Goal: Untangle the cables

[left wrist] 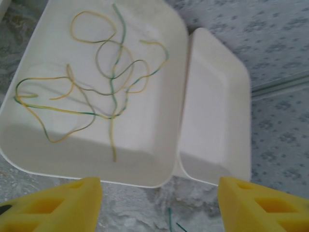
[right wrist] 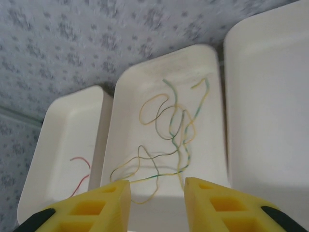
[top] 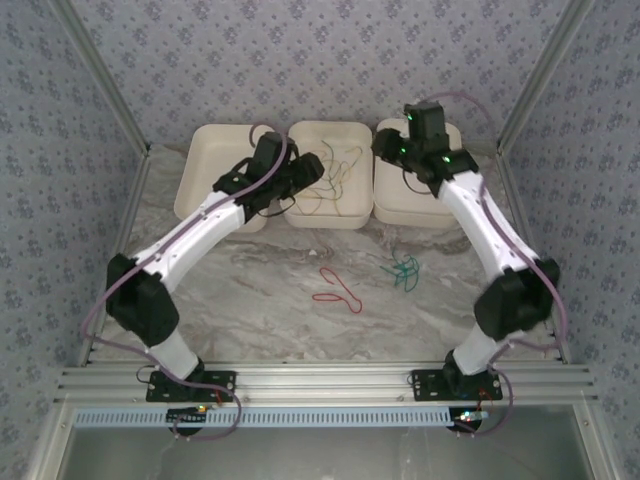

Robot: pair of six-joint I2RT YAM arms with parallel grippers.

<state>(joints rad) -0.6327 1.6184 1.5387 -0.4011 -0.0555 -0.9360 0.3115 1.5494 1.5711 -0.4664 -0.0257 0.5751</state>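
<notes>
Left gripper [top: 306, 168] [left wrist: 159, 203]: jaws wide apart, nothing between them; it hovers over the left side of the middle tray [top: 330, 222] [left wrist: 145, 159].
Right gripper [top: 386, 147] [right wrist: 157, 203]: jaws narrowly apart, gripping nothing; it hovers at the right side of the middle tray [right wrist: 126, 87], pointing across it.
Yellow-green cables [top: 335, 180] [left wrist: 112, 92] [right wrist: 178, 130]: inside the middle tray, looped over one another in a loose tangle.
Left tray [top: 200, 170] [right wrist: 72, 125]: stands a small gap away from the middle tray's left side and holds a short red cable [right wrist: 79, 159].
Right tray [top: 400, 205] [left wrist: 212, 121] [right wrist: 270, 96]: touches the middle tray's right side.
Loose red cable [top: 337, 291]: on the table [top: 260, 310], in front of the middle tray, in a loop.
Green cables [top: 404, 270]: on the table, in front of the middle tray's right corner, bunched together.
</notes>
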